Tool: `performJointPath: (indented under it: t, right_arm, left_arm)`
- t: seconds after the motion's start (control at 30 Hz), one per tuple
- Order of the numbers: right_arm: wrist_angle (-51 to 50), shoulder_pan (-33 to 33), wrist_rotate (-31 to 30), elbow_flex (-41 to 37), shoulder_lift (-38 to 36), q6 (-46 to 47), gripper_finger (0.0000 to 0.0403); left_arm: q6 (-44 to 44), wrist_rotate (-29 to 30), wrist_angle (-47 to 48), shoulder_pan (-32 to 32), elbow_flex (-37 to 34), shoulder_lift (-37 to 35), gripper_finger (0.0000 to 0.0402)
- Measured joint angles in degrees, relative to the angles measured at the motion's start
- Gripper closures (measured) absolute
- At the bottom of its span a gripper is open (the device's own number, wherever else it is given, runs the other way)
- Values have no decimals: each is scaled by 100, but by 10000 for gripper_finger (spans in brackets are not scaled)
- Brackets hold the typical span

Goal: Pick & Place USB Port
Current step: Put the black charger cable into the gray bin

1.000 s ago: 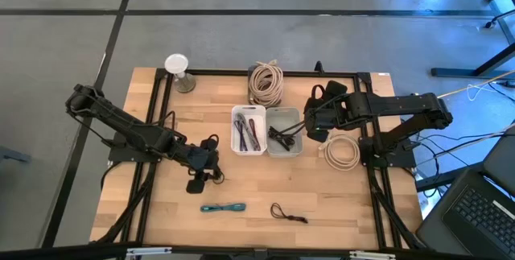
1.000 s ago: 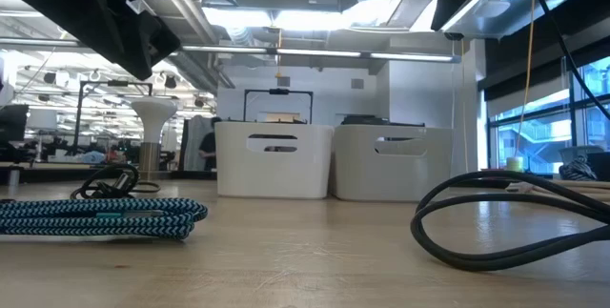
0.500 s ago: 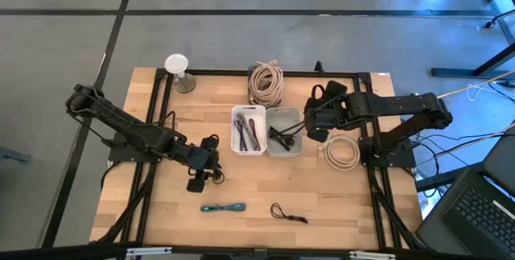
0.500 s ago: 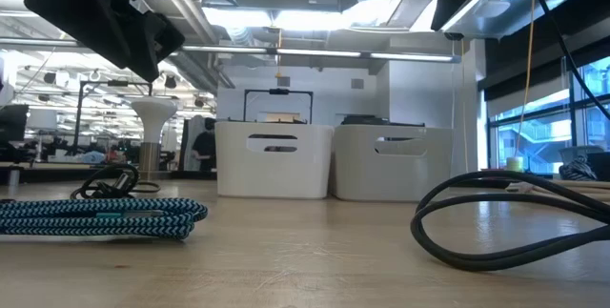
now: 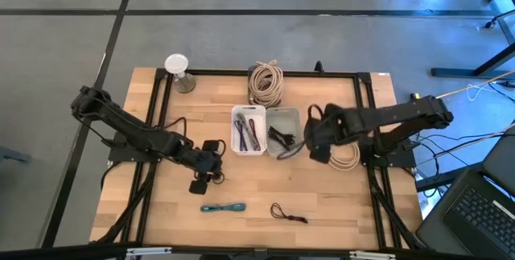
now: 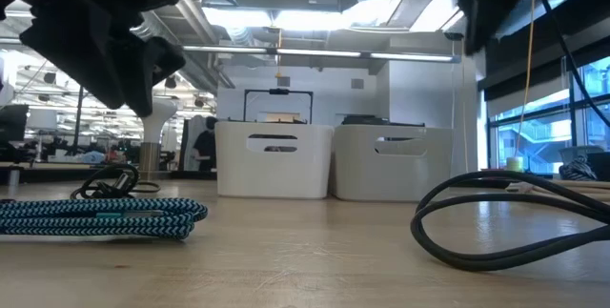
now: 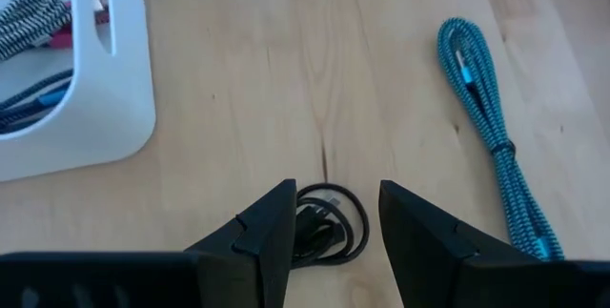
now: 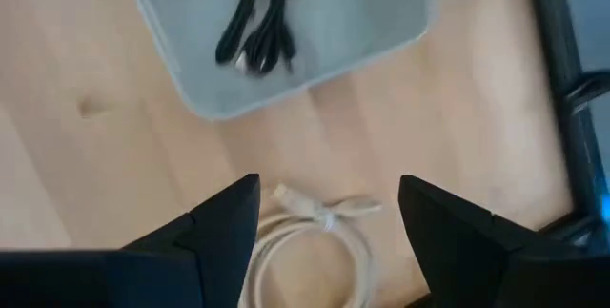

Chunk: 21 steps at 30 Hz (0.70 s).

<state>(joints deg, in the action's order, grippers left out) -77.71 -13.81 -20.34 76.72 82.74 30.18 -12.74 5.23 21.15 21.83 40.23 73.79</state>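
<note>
Right arm has just pulled back off the grey plastic bin (image 5: 283, 131). Half a second ago its right gripper (image 5: 319, 143) was hanging over that bin, now it sits past the bin's edge above the coiled cream-white cable (image 5: 344, 152) on the wooden bench (image 5: 265, 187). In the right wrist view the fingers (image 8: 224, 220) are spread wide with nothing between them, and a bundled black USB cable (image 8: 257, 22) lies inside the grey bin. So that drop looks done to me, and the thin black cord near the front edge is probably the next pick.

Left arm has shifted a touch too. The left gripper (image 5: 211, 159) hovers over the small coiled black cable (image 7: 329, 227) lying on the bench just beside the white plastic bin (image 5: 248, 129), which already has 3 or so striped and coloured cables in it. Its fingers (image 7: 272, 222) are spread, 1 either side of that black coil, not touching it as far as I can tell. Looks like it's lining up a grab.

Still loose on the bench: the braided teal cable (image 5: 223, 208) and a thin black cord (image 5: 288, 213) near the front edge, plus a beige rope-like coil (image 5: 265, 83) at the back. Plenty left to sort.
</note>
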Motion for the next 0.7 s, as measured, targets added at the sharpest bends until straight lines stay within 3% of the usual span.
performJointPath:
  t: [0.13,0.4,0.5,0.7]
  right_arm:
    - [930,-372,523,-759,0,456,148]
    - [4717,-1006,3094,-2077,2,1116,148]
    - [5290,-1261,3244,-2294,3,1542,148]
    - [5841,-1503,2881,-2456,224,1590,148]
  left_arm:
    - [1,-8,-5,58,0,76,258]
    - [-79,24,-9,62,0,84,258]
    - [-89,121,-6,58,0,84,258]
    - [-14,366,8,58,0,82,258]
